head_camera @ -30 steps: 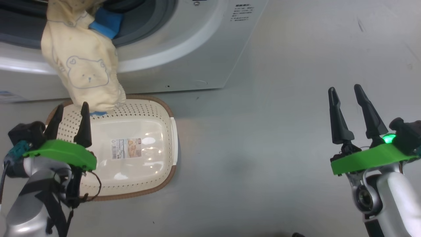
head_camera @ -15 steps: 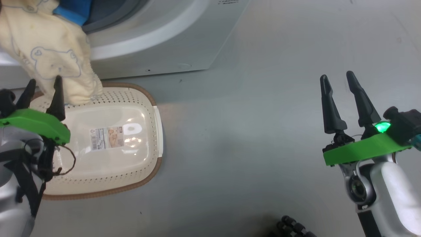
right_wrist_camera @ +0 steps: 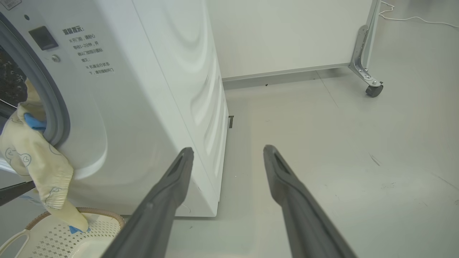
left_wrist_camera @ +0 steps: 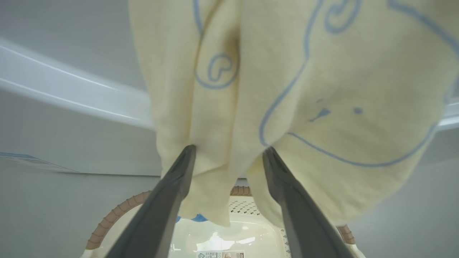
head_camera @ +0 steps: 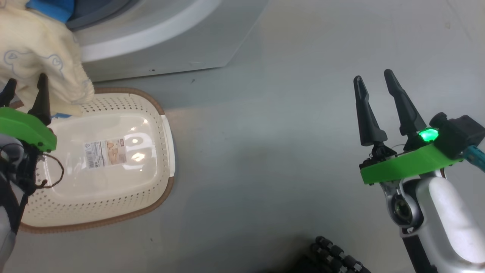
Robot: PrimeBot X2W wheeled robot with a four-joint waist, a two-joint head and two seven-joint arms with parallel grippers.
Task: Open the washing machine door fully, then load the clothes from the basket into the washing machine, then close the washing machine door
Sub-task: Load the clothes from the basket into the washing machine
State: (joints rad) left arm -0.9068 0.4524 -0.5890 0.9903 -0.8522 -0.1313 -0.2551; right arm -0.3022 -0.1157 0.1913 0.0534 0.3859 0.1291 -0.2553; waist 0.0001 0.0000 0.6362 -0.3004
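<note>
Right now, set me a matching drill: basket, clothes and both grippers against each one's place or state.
Things
1. basket
2. clothes
3. left gripper
4. right gripper

Places or states
A. open, above the grey floor
B. hanging out of the washing machine opening, lower end reaching the basket
C. open, fingertips at the hanging cloth
D. on the floor in front of the washing machine, paper label on its bottom showing

Pairs: 1-D, 2-B, 3-C, 4-A
</note>
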